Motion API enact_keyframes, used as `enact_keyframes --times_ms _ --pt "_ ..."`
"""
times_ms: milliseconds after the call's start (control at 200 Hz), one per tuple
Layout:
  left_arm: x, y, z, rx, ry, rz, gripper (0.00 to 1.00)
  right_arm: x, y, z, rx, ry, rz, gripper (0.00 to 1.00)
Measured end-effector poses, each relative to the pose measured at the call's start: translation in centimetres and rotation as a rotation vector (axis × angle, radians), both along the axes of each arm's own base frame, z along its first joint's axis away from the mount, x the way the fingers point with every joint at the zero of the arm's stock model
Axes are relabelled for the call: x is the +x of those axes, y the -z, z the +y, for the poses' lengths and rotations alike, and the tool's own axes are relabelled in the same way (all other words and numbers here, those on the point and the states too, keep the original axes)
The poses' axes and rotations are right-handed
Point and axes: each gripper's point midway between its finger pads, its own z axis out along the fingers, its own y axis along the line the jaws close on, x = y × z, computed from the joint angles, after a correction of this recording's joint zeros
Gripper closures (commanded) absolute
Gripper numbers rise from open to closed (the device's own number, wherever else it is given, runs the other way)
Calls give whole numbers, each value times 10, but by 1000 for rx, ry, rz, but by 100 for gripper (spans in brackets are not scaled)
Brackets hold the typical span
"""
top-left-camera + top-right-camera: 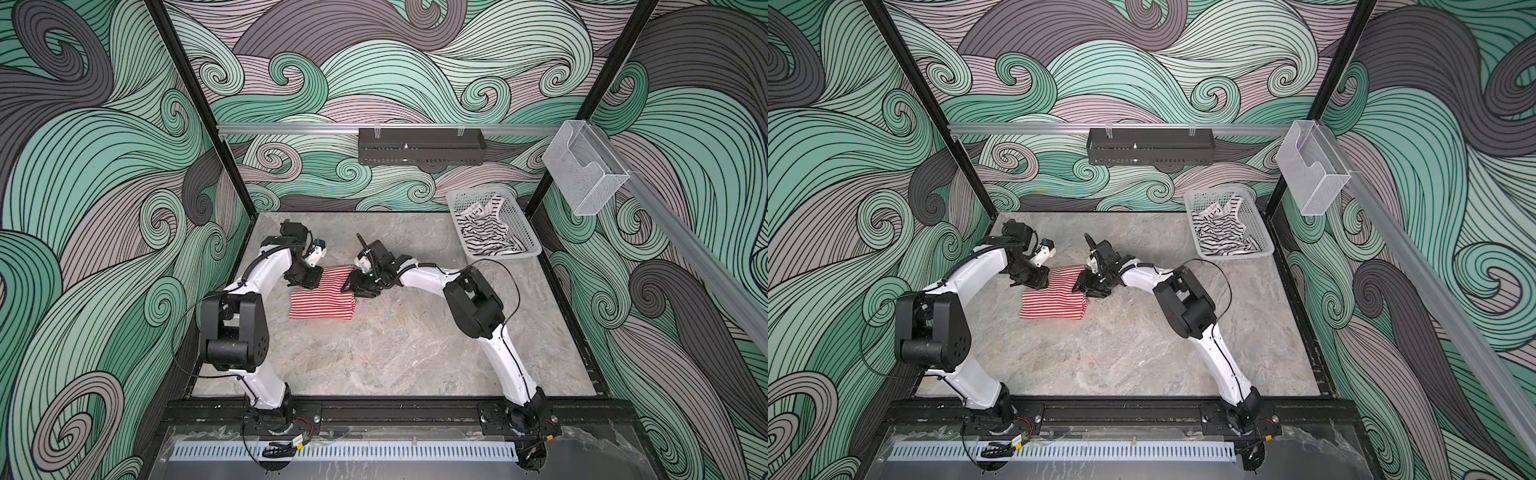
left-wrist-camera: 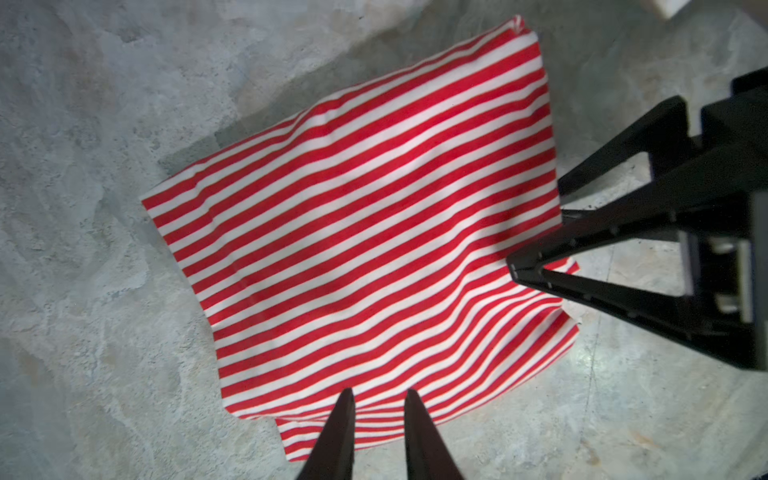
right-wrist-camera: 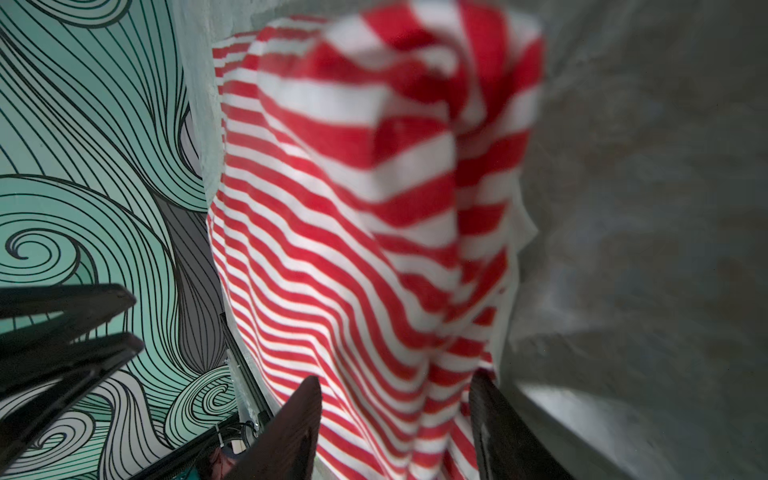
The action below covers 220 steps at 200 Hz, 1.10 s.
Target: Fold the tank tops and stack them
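The red-and-white tank top [image 1: 322, 297] [image 1: 1054, 301] lies folded into a rectangle on the marble table, left of centre. My left gripper [image 1: 306, 283] [image 2: 379, 392] hovers at its far left corner. Its jaws are a narrow gap apart, and the flat cloth [image 2: 353, 232] shows between them. My right gripper [image 1: 352, 286] [image 3: 397, 378] is at the far right corner, open wide. A raised fold of the striped cloth [image 3: 332, 249] sits between its fingers. The black-striped tank top [image 1: 486, 232] [image 1: 1221, 232] lies crumpled in the basket.
The white perforated basket [image 1: 511, 253] stands at the table's back right corner. A black slotted tray [image 1: 422, 145] hangs on the back rail. A white mesh box [image 1: 582, 166] is mounted on the right rail. Bare marble table [image 1: 395, 340] stretches toward the front.
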Motion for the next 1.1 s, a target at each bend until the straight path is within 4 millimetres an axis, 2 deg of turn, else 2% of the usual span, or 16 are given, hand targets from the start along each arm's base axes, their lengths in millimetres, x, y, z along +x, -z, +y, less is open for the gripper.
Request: enact_keyframes --times_ms 145,250,360,505,621,726,951,1101 --pt "11 -4 -18 -41 39 -12 73 1 -5 -58 16 99 36 40" --pt "13 1 -46 -39 119 -9 73 7 -21 -107 33 187 32 40" --pt "8 16 -86 -30 227 18 73 10 -42 -150 40 258 -2 40" --pt "2 43 -127 -17 331 80 73 -1 -56 -185 30 307 -32 40" --pt "3 59 -140 -8 358 113 73 -10 -54 -200 5 324 -31 39" --pt "9 70 -141 10 355 126 74 -16 -50 -204 -10 322 -26 39" --pt "13 83 -130 77 342 127 74 -18 -47 -205 -18 317 -23 39" --pt "6 86 -116 119 330 120 74 -18 -47 -205 -18 315 -23 39"
